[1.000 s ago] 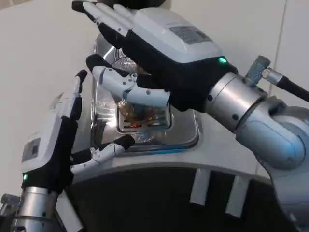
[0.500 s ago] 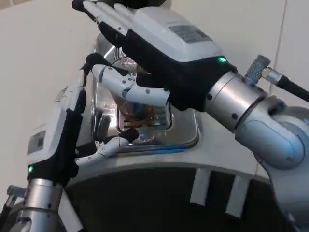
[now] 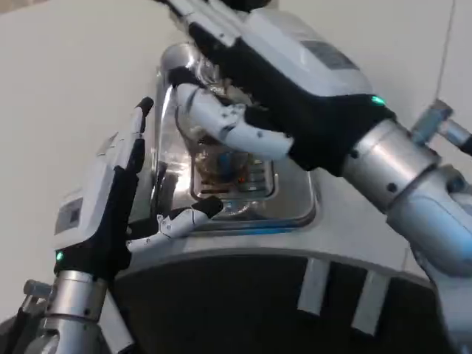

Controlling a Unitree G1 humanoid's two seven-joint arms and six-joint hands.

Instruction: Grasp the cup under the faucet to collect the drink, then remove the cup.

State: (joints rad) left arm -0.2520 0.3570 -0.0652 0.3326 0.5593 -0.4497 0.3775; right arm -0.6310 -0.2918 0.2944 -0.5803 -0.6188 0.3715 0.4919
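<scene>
- Two hands flank the shiny drip tray (image 3: 291,210) of the drink machine.
- The right hand (image 3: 295,81), the larger in view, reaches in from above, fingers spread, holding nothing I can see.
- The left hand (image 3: 110,206) stands edge-up just left of the tray, fingers apart, nearer the cup.
- The clear cup (image 3: 221,158) stands upright on the tray, half hidden by the right hand; the faucet is hidden.

A drinks-dispensing station on a bare white tabletop (image 3: 59,81): a shiny chrome drip tray with a slotted grille (image 3: 291,203) lies just beneath the right hand (image 3: 295,81), plain white surroundings.
</scene>
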